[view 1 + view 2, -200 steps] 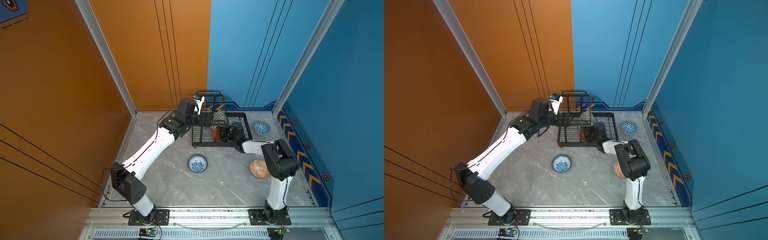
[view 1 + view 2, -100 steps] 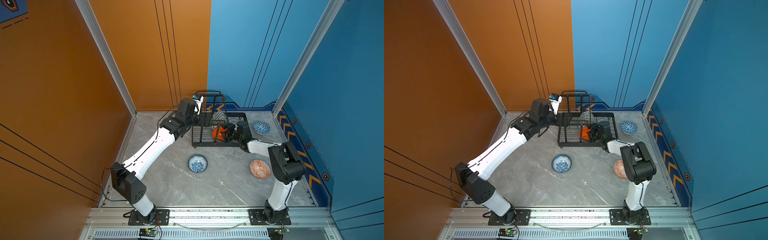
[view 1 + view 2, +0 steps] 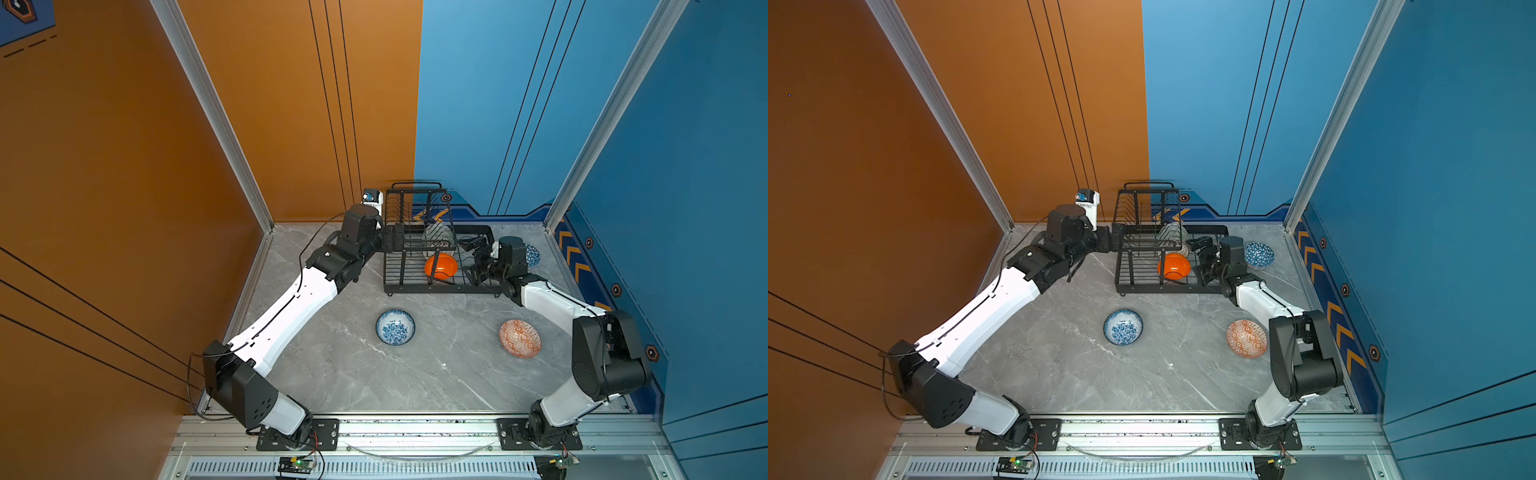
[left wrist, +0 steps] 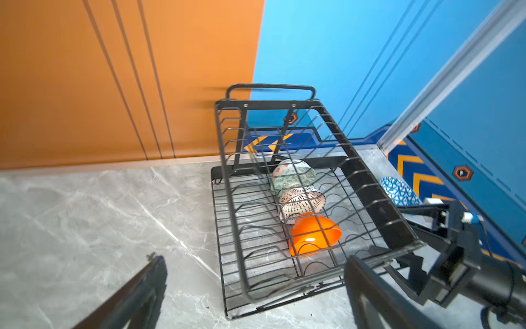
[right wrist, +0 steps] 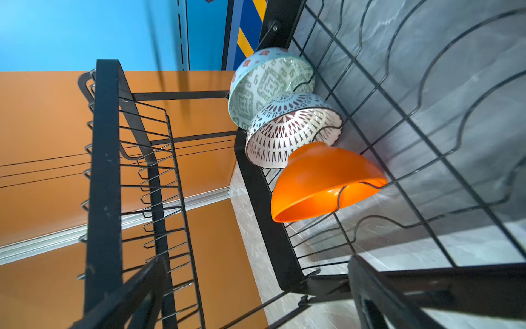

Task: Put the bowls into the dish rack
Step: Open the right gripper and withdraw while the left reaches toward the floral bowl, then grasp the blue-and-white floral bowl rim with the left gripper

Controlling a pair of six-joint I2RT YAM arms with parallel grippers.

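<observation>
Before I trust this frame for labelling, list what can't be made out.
- Blue triangle-patterned bowl: in a top view, mostly hidden behind the right arm.
- Pale-green patterned bowl: in a top view, screened by upper wires of the dish rack.
- Left gripper: in a top view, black against the rack, jaws unreadable.

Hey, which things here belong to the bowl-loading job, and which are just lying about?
Job: dish rack; in it, orange bowl, pale-green patterned bowl, dark-lattice bowl; outside it, blue-floral bowl, orange-red geometric bowl, blue triangle-patterned bowl.
Lying about: nothing loose; only the marble tabletop and a circuit board on the front rail.
</observation>
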